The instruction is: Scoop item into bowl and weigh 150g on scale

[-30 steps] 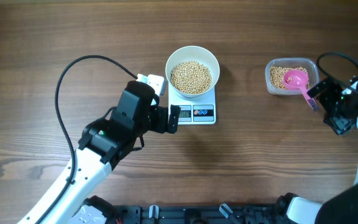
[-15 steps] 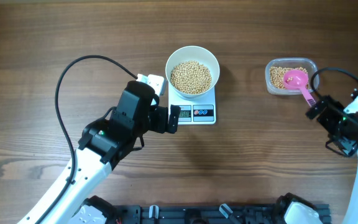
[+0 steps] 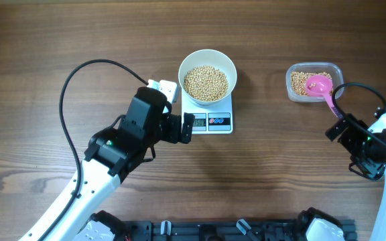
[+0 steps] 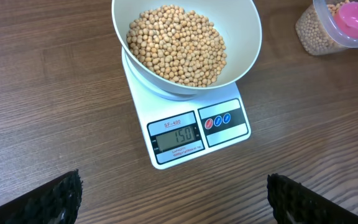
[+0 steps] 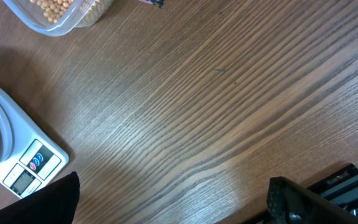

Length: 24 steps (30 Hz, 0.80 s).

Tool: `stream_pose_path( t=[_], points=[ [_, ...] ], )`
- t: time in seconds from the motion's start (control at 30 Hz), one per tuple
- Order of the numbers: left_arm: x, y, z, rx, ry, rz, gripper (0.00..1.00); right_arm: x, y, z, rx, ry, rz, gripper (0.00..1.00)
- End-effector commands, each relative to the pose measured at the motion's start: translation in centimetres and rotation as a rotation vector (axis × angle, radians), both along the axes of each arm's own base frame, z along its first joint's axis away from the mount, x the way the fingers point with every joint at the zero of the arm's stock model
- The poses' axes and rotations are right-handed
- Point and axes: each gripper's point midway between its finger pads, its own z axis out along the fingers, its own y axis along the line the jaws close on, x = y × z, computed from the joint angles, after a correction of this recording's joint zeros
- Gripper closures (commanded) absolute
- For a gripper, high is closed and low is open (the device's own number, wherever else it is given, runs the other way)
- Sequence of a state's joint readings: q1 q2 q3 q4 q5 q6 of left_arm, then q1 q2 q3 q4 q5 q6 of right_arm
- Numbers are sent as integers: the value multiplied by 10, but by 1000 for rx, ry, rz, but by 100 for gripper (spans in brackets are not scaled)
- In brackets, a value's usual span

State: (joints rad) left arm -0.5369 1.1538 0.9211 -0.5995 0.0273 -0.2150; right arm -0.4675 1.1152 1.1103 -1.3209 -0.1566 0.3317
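Bearing the scale point(image 3: 210, 122), brown wood-grain table point(image 3: 45, 40)

surface: wooden table point(image 3: 260, 181) | on it: scale point(image 3: 210, 122) at centre; clear tub point(image 3: 289, 84) right, well apart

Light falls bright and even from above across the worktop point(image 3: 112, 40). I see only a faint, soft-edged shadow just beyond the scale point(image 3: 213, 122), toward the near edge. There is no hard glare: the wood carries a mild sheen, and the white wall of the bowl point(image 4: 244, 37) is not blown out. The left wrist view is sharp, with the display digits crisp. In both wrist views the dark fingers point(image 4: 48, 199) at the lower corners look underexposed and slightly soft.
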Motion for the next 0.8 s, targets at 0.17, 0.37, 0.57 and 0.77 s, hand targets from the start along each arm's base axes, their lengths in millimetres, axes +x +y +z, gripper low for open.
stream_pose_path(
  t=[0.17, 0.37, 0.57, 0.77],
  points=[
    [2, -4, 5, -11, -8, -11, 0, 5, 2, 6, 6, -33, -10, 0],
    [2, -4, 5, -11, -8, -11, 0, 21, -6, 11, -28, -101, -9, 0],
    [2, -4, 5, -11, -8, -11, 0, 35, -13, 18, -59, -164, -8, 0],
    [2, -4, 5, -11, -8, -11, 0, 41, -17, 22, -75, -195, -8, 0]
  ],
)
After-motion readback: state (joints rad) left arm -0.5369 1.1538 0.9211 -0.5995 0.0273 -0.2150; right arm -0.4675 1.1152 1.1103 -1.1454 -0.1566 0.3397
